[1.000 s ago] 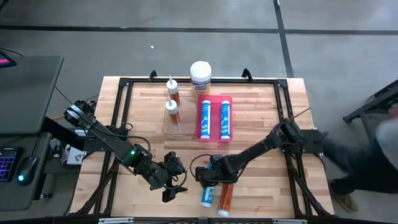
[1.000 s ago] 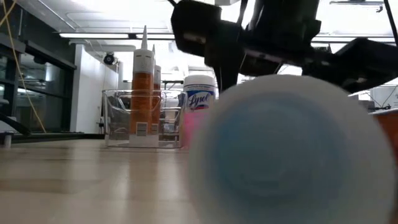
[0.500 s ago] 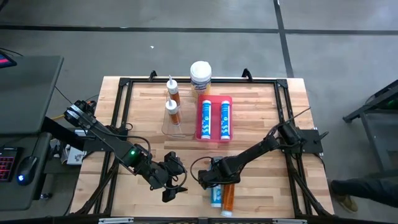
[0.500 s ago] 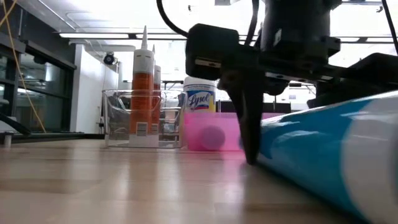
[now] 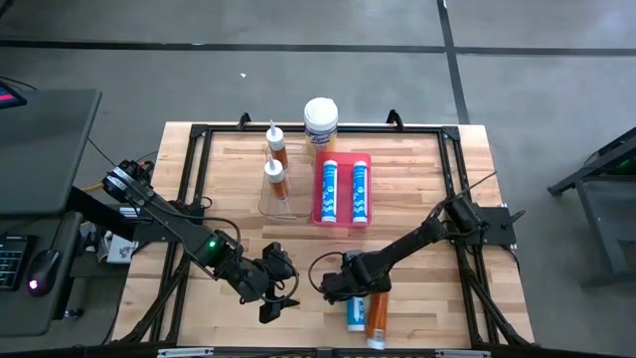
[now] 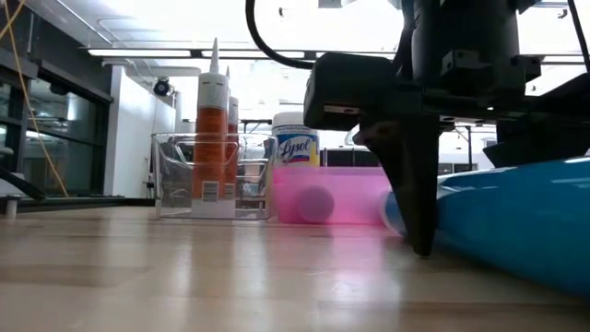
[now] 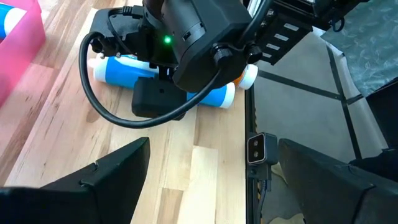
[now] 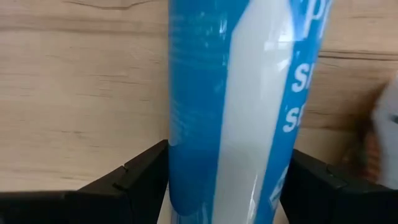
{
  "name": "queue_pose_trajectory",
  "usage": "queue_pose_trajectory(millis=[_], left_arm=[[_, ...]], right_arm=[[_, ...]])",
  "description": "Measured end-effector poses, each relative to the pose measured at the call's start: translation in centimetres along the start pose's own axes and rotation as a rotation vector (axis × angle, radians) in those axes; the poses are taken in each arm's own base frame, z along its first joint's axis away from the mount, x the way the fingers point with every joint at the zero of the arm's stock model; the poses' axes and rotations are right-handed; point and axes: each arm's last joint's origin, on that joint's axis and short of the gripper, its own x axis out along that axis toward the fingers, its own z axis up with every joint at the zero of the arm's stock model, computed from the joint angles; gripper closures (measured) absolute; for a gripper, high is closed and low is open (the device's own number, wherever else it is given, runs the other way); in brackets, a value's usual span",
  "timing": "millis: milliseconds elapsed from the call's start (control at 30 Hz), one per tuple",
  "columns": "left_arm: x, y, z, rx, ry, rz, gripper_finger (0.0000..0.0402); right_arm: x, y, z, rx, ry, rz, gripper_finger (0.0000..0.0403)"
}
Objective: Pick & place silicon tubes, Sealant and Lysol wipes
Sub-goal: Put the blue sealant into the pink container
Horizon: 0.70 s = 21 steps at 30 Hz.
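Observation:
A blue silicone tube (image 5: 355, 313) lies near the table's front edge with an orange tube (image 5: 376, 323) at its right side. My right gripper (image 5: 349, 295) points down over the blue tube (image 8: 230, 93) and is part open around it. To its left my left gripper (image 5: 276, 303) hovers open, holding nothing. At the back, the Lysol wipes (image 5: 320, 121) stand upright on the table. Two orange sealant cartridges (image 5: 275, 169) stand in a clear bin (image 6: 212, 175). Two more blue tubes (image 5: 343, 189) lie in a pink tray (image 5: 343, 221). My right gripper has the blue tube's two long sides (image 8: 177, 155) between its two fingers (image 8: 134, 180), at about mid-length. The fingers come from above, pointing down, and lie across the tube. The tube (image 6: 516, 231) lies low along the wood, close to level.
The table's black frame rail (image 5: 437, 131) runs round the wooden top. Bare wood lies between the trays and the grippers. A desk with a keyboard and mouse (image 5: 35, 283) stands off the table's left side.
My right gripper has sunk a little, shifted toward the table's right edge and rolled its wrist. The blue tube has slid right along the table with it and swung round from end-on to lengthwise in the low view. The orange tube beside it has shifted right too.

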Motion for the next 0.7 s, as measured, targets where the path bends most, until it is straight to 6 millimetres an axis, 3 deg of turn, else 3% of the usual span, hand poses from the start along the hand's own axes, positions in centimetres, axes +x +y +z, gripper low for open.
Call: queue_pose_trajectory(millis=[700], left_arm=[[0.0,0.0,0.0,0.0,0.0,0.0,0.0056]], right_arm=[[0.04,0.11,-0.03,-0.031,-0.033,0.027,0.0148]])
